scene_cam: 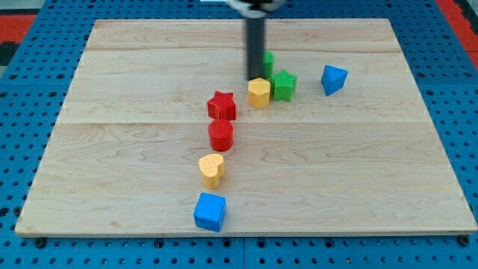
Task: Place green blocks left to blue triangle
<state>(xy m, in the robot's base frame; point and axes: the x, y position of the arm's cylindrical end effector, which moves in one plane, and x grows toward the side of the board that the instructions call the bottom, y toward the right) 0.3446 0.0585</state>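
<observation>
So no gripper on this rig, just the rod | tip (256, 78) touching yellow block (259, 93) | green star (284, 84) just right of it | blue triangle (333, 78) further right on the desk (134, 187) | second green block (268, 61) half-hidden behind the rod.

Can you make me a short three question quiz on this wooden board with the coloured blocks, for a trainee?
1. True or false: the green star block lies to the view's left of the blue triangle block.
2. Which block is nearest the view's bottom edge? A) red star block B) blue cube block C) yellow heart block
3. Fill in: my tip sits just above the yellow ____ block, with a second green block partly hidden behind the rod.

Key: 1 true; 2 B; 3 hexagon.
</observation>
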